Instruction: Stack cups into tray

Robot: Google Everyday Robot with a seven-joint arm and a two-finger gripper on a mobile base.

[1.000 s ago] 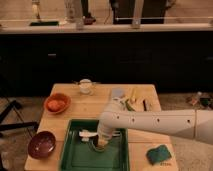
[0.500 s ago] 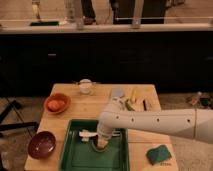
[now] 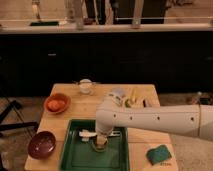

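Two bowls at the bench's (image 3: 100, 110) left, maroon bowl (image 3: 41, 144) nearest, orange bowl (image 3: 57, 103) behind, green tray (image 3: 75, 156) at centre, tool (image 3: 101, 138) over a cup (image 3: 100, 145) inside it, grip state impossible to tell, green sponge (image 3: 159, 154) right

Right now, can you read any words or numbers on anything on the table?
None: no word, number or label can be read anywhere in this view.
The white cup, orange bowl, maroon bowl and green sponge show no writing.
The items behind the arm on the table are too blurred to tell.
The hand is above the green tray, over a cup; no print shows there.
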